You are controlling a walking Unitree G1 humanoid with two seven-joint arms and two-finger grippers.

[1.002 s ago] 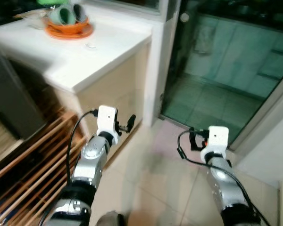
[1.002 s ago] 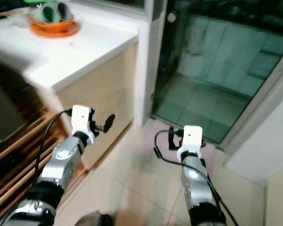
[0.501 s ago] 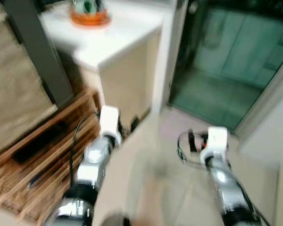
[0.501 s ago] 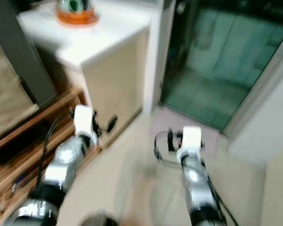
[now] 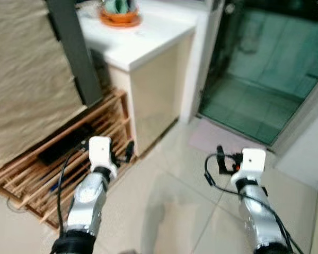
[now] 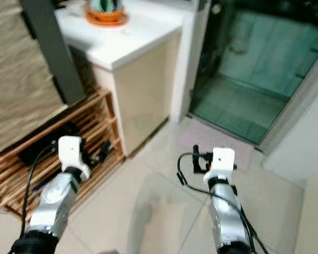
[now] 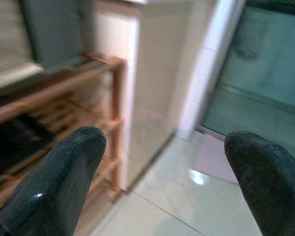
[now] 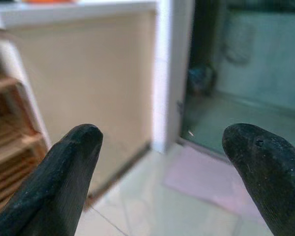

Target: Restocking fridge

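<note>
My left gripper [image 5: 128, 151] is held out low over the tiled floor, beside the end of a wooden slatted rack [image 5: 53, 159]. In the left wrist view its fingers [image 7: 64, 167] stand wide apart, open, with nothing between them. My right gripper [image 5: 221, 161] hangs above the floor near a pale pink mat [image 5: 217, 138]. It is open too, and its fingers [image 8: 64, 167] are spread and empty. Both point toward a cream cabinet [image 5: 153, 79].
The cabinet has a white top [image 5: 143, 39] carrying an orange bowl [image 5: 119, 16] with green items. A dark post [image 5: 74, 53] and a beige cloth [image 5: 26, 79] stand at the left above the rack. A glass door [image 5: 265, 63] is ahead on the right. Tiled floor [image 5: 164, 206] lies between my arms.
The camera has swung and drawn back: the cabinet now sits higher and farther off, and the rack, post and beige cloth show more fully. Both arms keep their pose.
</note>
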